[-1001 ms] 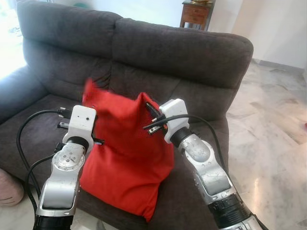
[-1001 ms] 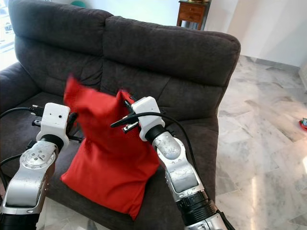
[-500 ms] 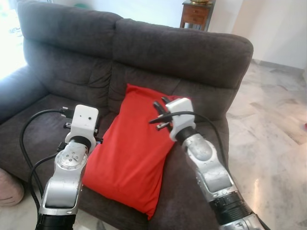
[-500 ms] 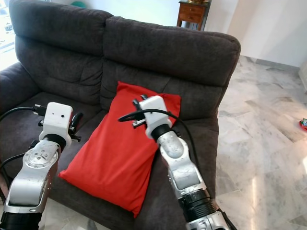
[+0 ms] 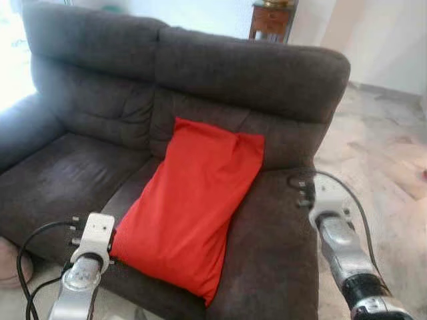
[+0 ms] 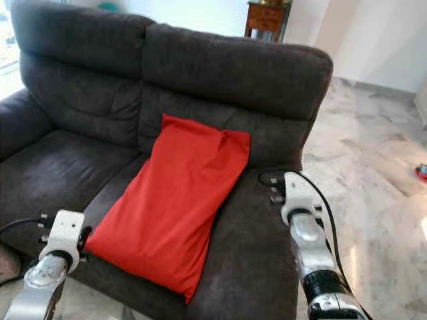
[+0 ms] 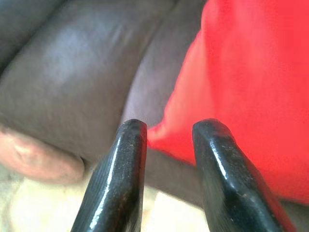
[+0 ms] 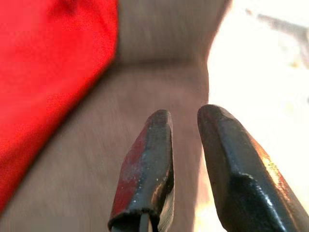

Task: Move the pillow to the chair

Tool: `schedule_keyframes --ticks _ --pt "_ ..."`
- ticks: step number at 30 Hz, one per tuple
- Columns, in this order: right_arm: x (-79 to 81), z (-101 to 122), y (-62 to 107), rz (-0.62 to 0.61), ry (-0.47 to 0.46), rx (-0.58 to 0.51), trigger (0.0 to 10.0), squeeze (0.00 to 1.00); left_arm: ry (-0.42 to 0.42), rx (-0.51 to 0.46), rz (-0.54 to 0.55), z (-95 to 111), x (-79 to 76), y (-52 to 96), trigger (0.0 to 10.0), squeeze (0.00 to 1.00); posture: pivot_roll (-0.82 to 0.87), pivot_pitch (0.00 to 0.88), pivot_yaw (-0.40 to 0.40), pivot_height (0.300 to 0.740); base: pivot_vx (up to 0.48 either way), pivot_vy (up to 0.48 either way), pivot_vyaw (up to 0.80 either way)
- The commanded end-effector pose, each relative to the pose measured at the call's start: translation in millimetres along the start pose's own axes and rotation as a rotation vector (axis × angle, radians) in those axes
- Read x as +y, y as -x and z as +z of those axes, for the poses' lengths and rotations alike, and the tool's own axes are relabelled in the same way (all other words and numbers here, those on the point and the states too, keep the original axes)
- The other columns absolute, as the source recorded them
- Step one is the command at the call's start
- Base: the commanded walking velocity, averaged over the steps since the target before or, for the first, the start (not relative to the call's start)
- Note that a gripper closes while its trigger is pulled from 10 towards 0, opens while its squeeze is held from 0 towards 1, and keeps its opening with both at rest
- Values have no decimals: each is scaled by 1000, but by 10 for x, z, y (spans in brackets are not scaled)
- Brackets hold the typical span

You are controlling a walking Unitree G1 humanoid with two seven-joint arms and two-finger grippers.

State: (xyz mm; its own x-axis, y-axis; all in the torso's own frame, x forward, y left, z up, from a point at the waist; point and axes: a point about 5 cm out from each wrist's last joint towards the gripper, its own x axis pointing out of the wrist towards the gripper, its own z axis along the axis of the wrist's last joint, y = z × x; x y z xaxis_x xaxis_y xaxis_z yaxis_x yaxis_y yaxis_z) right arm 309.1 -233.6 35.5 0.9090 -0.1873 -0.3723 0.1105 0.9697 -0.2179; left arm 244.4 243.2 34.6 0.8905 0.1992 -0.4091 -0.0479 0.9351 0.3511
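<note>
The red pillow [image 5: 193,207] lies propped on the dark grey sofa [image 5: 200,73], its top edge leaning against the backrest and its lower corner hanging past the front edge of the seat. The left claw [image 7: 166,133] hovers low at the front of the sofa, just beside the pillow's lower left corner; its two black fingers [image 7: 123,179] stand a narrow gap apart with nothing between them, and the red corner shows just beyond their tips without touching them. To the outer side of this claw, down by the floor, sits a pinkish rounded thing [image 7: 38,162] that is too blurred to name. The right claw [image 8: 186,121] hangs over the right-hand end of the seat, with the pillow off to its inner side and well apart from it; its fingers [image 8: 149,169] are also only narrowly parted and hold nothing. Beyond this claw the seat ends and the pale marble floor [image 5: 380,160] begins. Far behind the sofa, past the backrest, a small wooden table [image 5: 270,19] stands against the light wall.
</note>
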Motion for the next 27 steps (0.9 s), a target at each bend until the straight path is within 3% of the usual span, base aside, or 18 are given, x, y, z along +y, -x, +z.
schedule_keyframes --ticks 1,3,5,6,10,11,15,19,25,27 --pt "-175 -227 50 -51 15 83 10000 0 -5 69 -21 -245 -45 30 10000 0 89 0 -45 740 0 0 0" --pt "-269 -497 143 -77 32 186 10000 0 46 120 -9 -455 -55 76 10000 0 89 0 -41 740 0 0 0" --pt "-307 -628 199 -87 49 233 10000 0 39 132 0 -540 -39 102 10000 0 81 0 -37 740 0 0 0" --pt "-363 -808 290 -111 61 305 10000 0 81 148 29 -629 11 138 10000 0 78 0 -36 740 0 0 0" --pt "-419 -999 399 -130 72 379 10000 0 125 183 60 -760 51 169 10000 0 85 0 -37 740 0 0 0" --pt "-462 -1221 547 -140 95 467 10000 0 120 249 54 -932 25 223 10000 0 89 0 -35 740 0 0 0" --pt "-503 -1548 803 -160 84 605 10000 0 122 317 31 -1143 -63 307 10000 0 80 0 -31 740 0 0 0" --pt "-433 -1686 913 -123 78 671 10000 0 129 353 21 -1261 -116 344 10000 0 73 0 -24 740 0 0 0" --pt "-278 -1664 879 -79 30 631 10000 0 148 393 12 -1343 -148 351 10000 0 42 0 3 740 0 0 0" --pt "-232 -1623 838 -75 12 609 10000 0 146 384 -11 -1292 -177 290 10000 0 23 0 18 740 0 0 0"
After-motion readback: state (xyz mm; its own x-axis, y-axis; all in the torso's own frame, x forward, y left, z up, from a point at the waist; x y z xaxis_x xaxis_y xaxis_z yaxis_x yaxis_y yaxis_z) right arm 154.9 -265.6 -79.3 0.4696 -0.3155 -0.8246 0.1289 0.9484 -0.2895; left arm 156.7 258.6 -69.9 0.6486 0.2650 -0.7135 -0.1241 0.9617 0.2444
